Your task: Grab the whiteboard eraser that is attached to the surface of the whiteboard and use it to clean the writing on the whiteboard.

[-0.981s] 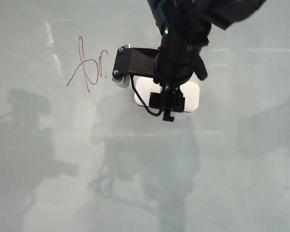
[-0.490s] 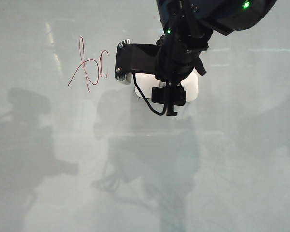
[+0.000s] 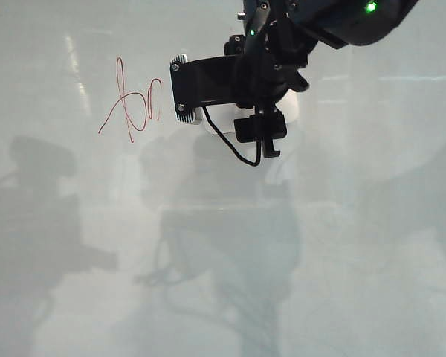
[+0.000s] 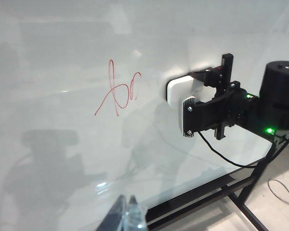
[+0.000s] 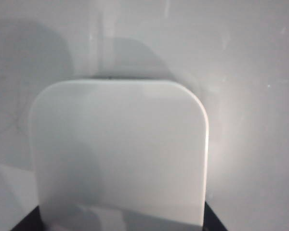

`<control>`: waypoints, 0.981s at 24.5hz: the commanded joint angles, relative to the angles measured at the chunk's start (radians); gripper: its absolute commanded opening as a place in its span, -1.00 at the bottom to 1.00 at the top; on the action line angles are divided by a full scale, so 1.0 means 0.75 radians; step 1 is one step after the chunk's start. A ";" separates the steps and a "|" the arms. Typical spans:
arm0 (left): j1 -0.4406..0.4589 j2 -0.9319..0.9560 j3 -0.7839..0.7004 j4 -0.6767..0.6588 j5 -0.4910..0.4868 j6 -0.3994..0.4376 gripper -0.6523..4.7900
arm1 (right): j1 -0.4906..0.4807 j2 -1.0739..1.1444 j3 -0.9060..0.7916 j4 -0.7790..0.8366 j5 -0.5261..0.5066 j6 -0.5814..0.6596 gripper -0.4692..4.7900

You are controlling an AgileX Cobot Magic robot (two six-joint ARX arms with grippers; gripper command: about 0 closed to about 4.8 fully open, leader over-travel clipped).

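Your whiteboard eraser (image 5: pixel 120 154) sits clamped across its width in the right gripper (image 3: pixel 262 128), flat against the whiteboard (image 3: pixel 357 245), just right of the writing (image 3: pixel 130 100). Over the last second it has slid up the board and a little toward the red strokes, and the wrist has rolled, so most of the pad is now hidden under the arm in the exterior view. One group of scribbles remains untouched; I judge you are lining up the next wipe. The left gripper (image 4: pixel 126 214) hangs well away near the board's edge, fingertips almost pressed together, holding nothing.
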 commanded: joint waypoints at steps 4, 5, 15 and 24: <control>-0.001 0.001 0.003 0.019 -0.002 0.001 -0.78 | 0.011 -0.023 0.177 0.227 -0.044 -0.063 -0.26; -0.001 0.001 0.003 0.018 -0.001 0.000 -0.78 | 0.037 -0.023 0.203 0.204 -0.067 -0.062 -0.26; -0.001 0.001 0.003 0.019 0.001 0.000 -0.78 | 0.445 0.033 0.249 0.034 -0.142 0.003 -0.26; 0.000 0.001 0.003 0.018 0.004 -0.084 -0.78 | 0.438 0.214 0.569 -0.245 -0.086 0.087 -0.26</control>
